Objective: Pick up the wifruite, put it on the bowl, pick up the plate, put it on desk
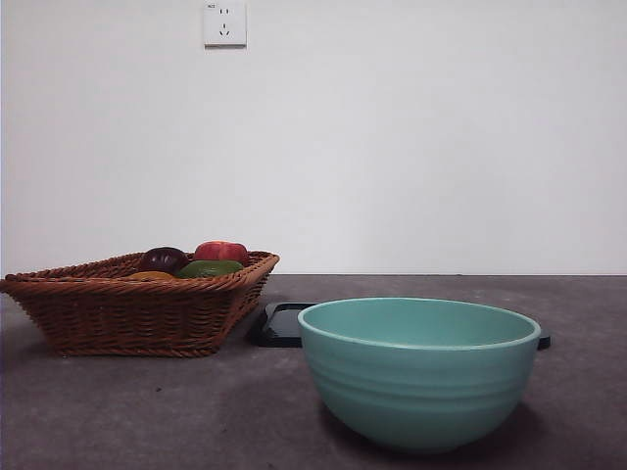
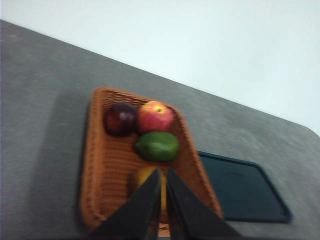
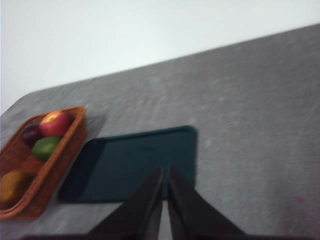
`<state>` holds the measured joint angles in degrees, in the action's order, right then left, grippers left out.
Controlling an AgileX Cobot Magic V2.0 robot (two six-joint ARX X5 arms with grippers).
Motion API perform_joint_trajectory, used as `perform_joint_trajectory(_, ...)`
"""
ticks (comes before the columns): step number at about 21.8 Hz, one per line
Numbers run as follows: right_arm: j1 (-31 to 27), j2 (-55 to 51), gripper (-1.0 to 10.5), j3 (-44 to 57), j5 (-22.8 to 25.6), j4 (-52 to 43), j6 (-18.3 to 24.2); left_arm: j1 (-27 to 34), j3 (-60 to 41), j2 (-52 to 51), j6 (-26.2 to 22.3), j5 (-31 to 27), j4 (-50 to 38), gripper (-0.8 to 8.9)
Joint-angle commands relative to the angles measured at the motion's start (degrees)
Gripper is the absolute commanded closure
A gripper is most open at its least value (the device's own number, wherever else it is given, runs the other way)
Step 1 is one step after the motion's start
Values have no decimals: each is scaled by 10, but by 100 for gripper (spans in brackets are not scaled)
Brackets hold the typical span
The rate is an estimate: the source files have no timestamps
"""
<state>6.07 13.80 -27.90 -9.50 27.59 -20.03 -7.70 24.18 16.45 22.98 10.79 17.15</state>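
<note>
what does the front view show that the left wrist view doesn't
Only the front view shows the mint-teal bowl standing empty on the desk, and a wall socket above.

Only the left wrist view shows the left gripper, its jaws nearly together above the orange-brown wifruite, and the dark plate as a whole rectangle beside the basket.

Both show the wicker basket holding the wifruite, a dark purple fruit, a red fruit and a green fruit, with the plate next to it and the pale wall behind.
</note>
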Motion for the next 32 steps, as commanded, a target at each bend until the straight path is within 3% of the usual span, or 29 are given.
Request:
perform_joint_trajectory(1,7,32,936,-38,-16,26,-5,-9,56,38,-20,16,17,798)
perform_joint_trajectory(11,22,138,936,-159,-111,136,35,-36,224,184,-51,102,131,798)
perform_joint_trajectory(19,25,211,936,-261,-206,239,136,-81,342,315,-144,148,290,798)
perform_joint_trajectory(21,25,219,936,-274,-236,242,162,-97,361,338,-149,163,314,798)
perform_joint_trajectory(27,25,220,935,-276,-250,237,164,-108,364,344,-148,179,317,773)
perform_joint_trajectory(29,25,220,852,-276,-250,236,164,-108,364,344,-149,179,316,621)
perform_joint_trajectory(32,25,220,479,-276,-250,234,162,-108,364,344,-149,179,306,202)
